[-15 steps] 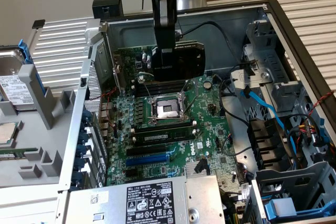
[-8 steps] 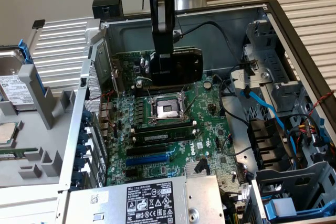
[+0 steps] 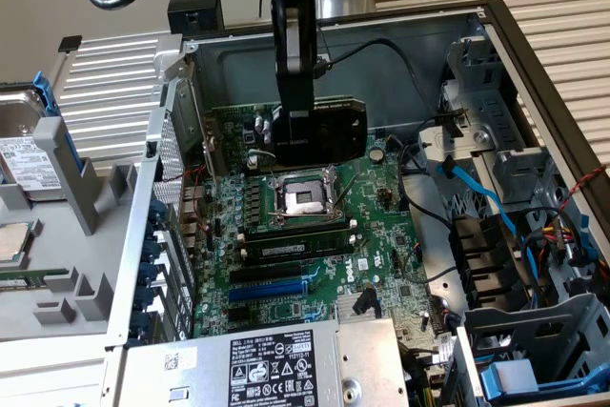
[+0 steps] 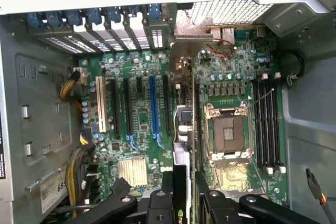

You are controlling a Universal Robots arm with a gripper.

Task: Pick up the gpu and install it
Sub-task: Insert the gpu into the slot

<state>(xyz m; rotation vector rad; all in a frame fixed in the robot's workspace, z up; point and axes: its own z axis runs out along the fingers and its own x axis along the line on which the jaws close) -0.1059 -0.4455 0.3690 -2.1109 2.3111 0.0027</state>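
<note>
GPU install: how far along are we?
Done: pickup. The gripper is shut on the gpu.
In hand: the card hangs edge-on over the motherboard, by the CPU socket.
Left: seating. The blue slot stands empty, and the card looks not yet seated in any slot.

matt black plastic gpu (image 3: 341, 129), grey metal case (image 3: 229, 69)

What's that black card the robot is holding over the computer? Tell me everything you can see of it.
The small flat black graphics card is a thin rectangle with a matte, plastic-looking shroud. It stands on edge, clamped by the fingers of the gripper, over the large green motherboard beside the square metal processor socket. Whether its lower edge touches the board is unclear.
</note>
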